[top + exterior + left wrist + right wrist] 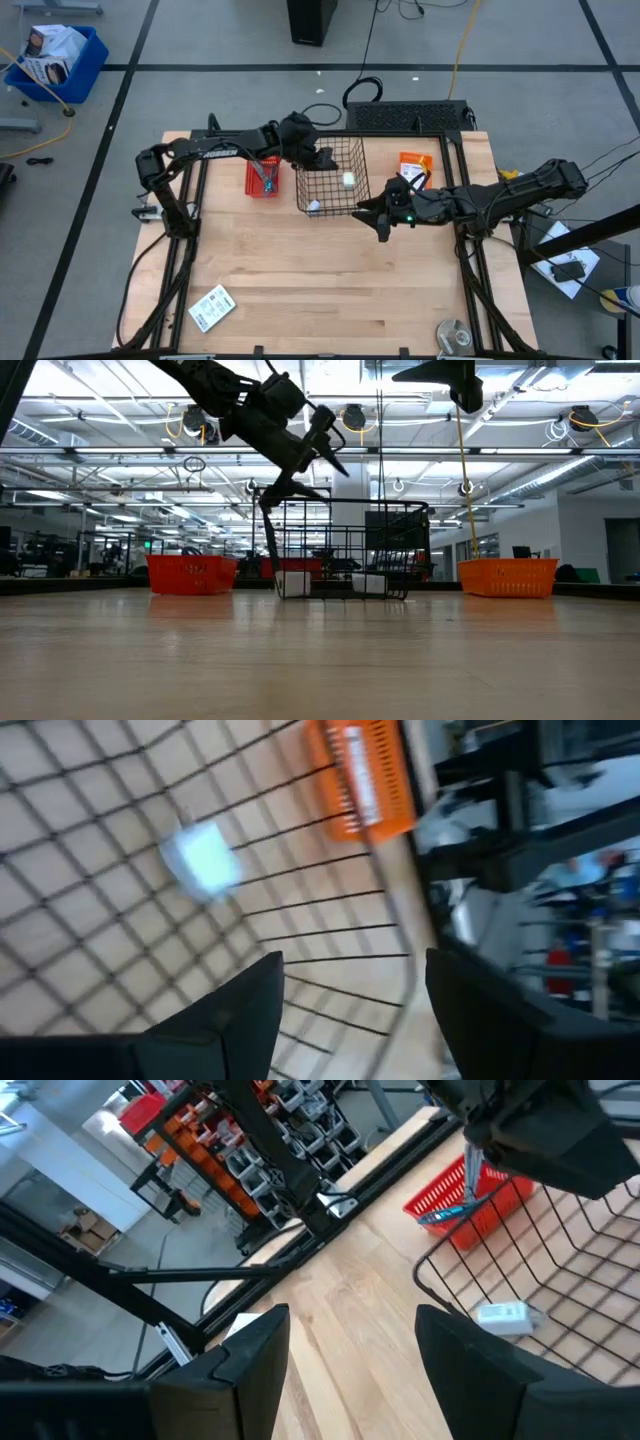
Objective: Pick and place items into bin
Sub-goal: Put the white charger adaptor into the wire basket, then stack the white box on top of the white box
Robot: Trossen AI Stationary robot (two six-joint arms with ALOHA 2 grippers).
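The bin is a black wire basket (331, 177) standing on the wooden table. Two tiny white blocks lie on its floor, one (347, 180) toward the right and one (313, 206) at the near left corner. My left gripper (325, 160) hangs open over the basket's far left part, above its rim (325, 445), with nothing between its fingers; one block (203, 860) shows below it through the mesh. My right gripper (383, 222) stands open and empty just outside the basket's near right corner. A flat white printed packet (211, 307) lies near the table's front left. A slim teal-blue tool (450, 1210) sticks out of a small red basket (262, 178).
An orange basket (415, 165) holding something stands right of the wire basket. A round silver roll (453, 335) sits at the front right corner. The broad middle and front of the tabletop (330, 280) is bare wood. Black frame rails run along both table sides.
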